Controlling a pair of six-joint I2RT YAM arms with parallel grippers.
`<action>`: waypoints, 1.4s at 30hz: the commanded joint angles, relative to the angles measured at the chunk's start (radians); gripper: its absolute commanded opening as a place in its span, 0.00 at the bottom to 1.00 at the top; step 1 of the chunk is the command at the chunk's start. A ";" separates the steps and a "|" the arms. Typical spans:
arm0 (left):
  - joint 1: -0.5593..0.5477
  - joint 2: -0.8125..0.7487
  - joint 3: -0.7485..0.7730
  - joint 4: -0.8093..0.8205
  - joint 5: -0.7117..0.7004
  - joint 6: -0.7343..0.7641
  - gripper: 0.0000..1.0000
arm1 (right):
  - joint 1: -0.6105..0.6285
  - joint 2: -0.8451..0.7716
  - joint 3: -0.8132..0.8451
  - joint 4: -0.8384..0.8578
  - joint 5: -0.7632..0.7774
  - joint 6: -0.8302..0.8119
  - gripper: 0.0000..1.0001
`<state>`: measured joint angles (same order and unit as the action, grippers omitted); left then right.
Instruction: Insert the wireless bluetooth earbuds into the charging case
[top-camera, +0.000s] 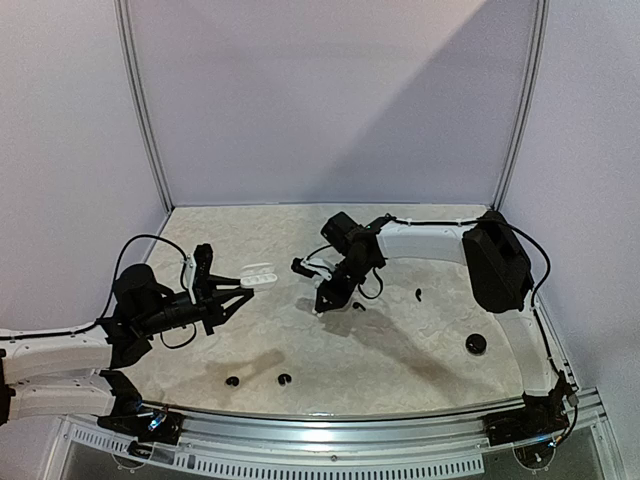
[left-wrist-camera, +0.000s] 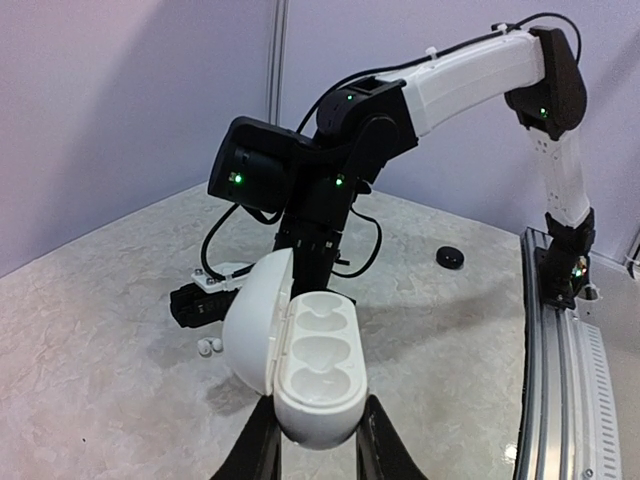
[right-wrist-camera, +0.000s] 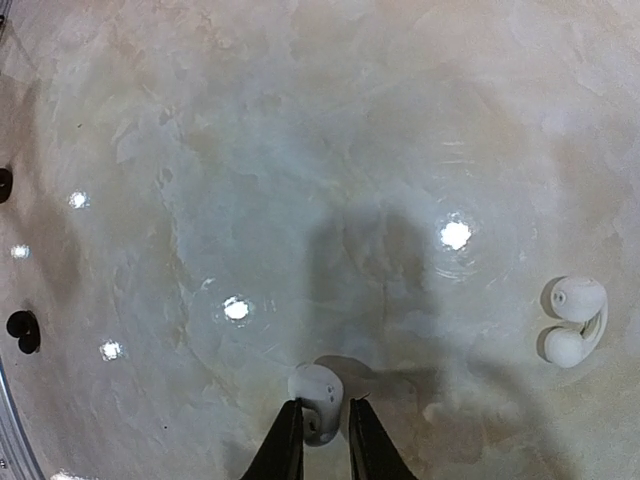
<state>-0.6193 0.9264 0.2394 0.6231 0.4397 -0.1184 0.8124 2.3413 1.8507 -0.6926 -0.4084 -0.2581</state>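
The left gripper (left-wrist-camera: 320, 410) clamps the open white case (left-wrist-camera: 320, 350) at bottom centre, its moulded wells exposed. The right gripper (right-wrist-camera: 322, 408) has its jaws flanking a white earbud (right-wrist-camera: 312, 383) at bottom centre; pinching or not, I cannot tell. Another earbud (right-wrist-camera: 572, 320) lies at right.

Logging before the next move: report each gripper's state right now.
Left gripper: closed, holding the open white charging case.
Right gripper: part open around a white earbud.
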 joint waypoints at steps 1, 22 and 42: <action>0.007 -0.016 -0.018 0.001 0.011 0.024 0.00 | 0.020 0.036 0.021 -0.039 -0.029 0.016 0.17; 0.007 -0.016 -0.030 0.052 0.082 0.109 0.00 | 0.020 -0.071 0.042 -0.053 0.039 -0.009 0.00; 0.007 0.027 0.015 0.066 0.247 0.223 0.00 | 0.176 -0.597 -0.134 0.306 0.008 -0.208 0.00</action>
<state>-0.6186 0.9401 0.2295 0.6685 0.6357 0.0460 0.9123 1.7519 1.7615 -0.4484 -0.3439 -0.3672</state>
